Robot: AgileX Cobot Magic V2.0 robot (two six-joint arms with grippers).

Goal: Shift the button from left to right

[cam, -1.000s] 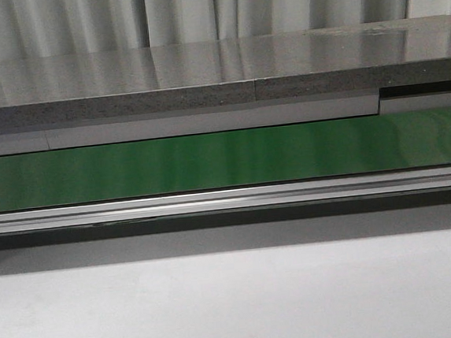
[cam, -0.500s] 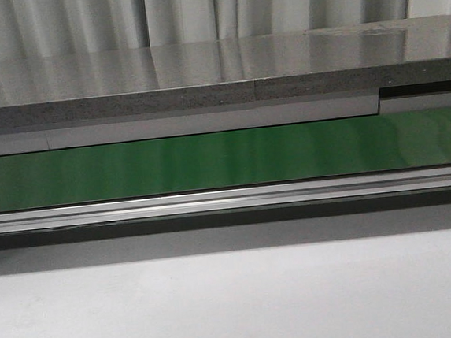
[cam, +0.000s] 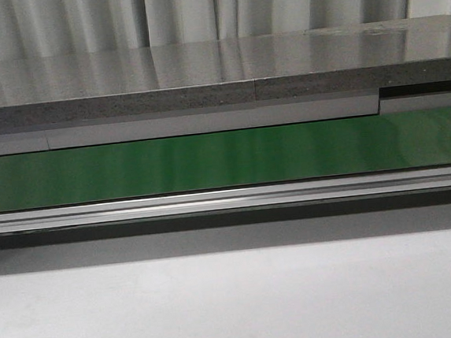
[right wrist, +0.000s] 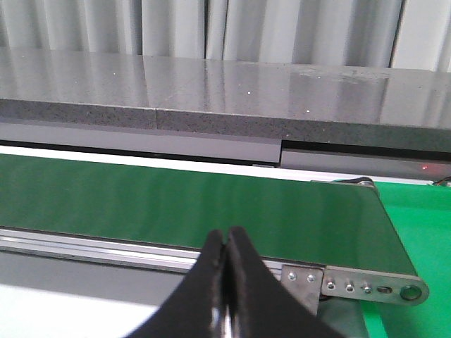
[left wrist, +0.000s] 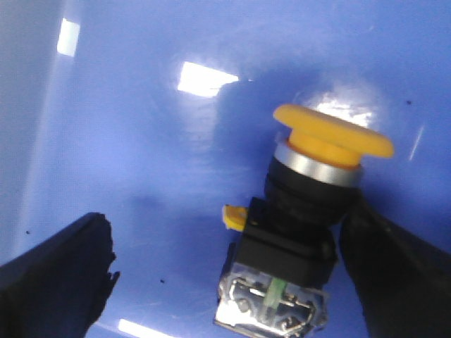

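In the left wrist view the button (left wrist: 310, 204) lies tilted on a glossy blue surface (left wrist: 134, 134): a yellow-orange mushroom cap, a silver ring, a black body, and a clear base with a green mark. My left gripper (left wrist: 227, 232) is open around it. One finger (left wrist: 394, 274) is right against the button's body and the other finger (left wrist: 56, 274) stands well apart. My right gripper (right wrist: 225, 239) is shut on nothing, pointing level toward the green conveyor belt (right wrist: 176, 201), short of its near rail. The front view shows neither the button nor a gripper.
A green belt (cam: 224, 157) runs across the front view behind an aluminium rail (cam: 228, 199), with a grey stone counter (cam: 201, 68) beyond it and white tabletop (cam: 237, 302) in front. The belt's end bracket (right wrist: 366, 287) and a green mat (right wrist: 423, 225) show in the right wrist view.
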